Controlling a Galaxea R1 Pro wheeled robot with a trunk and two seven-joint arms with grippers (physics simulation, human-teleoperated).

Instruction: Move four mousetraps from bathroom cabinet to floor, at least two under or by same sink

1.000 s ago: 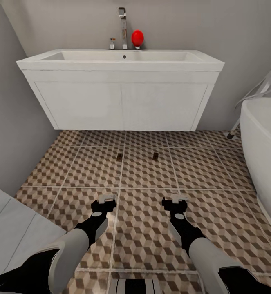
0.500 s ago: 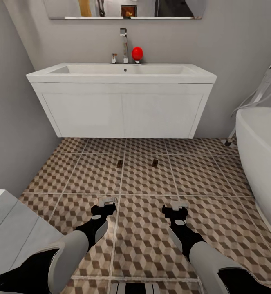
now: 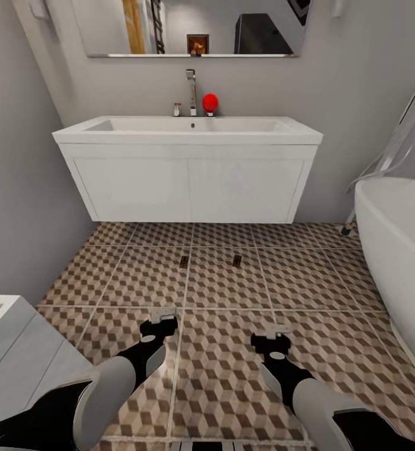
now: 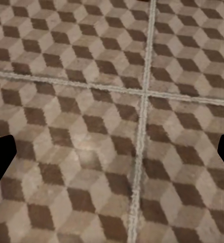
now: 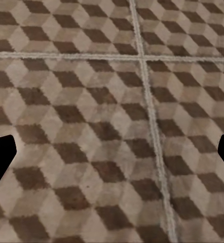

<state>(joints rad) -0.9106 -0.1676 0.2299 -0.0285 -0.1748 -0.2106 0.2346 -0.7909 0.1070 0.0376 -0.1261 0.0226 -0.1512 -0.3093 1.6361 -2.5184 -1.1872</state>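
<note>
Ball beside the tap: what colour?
Red ball, on the sink ledge; clearest in the head view.

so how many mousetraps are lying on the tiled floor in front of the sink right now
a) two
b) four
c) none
a: the head view shows two mousetraps, one and another, lying apart on the bathroom floor just in front of the bathroom sink.
</note>
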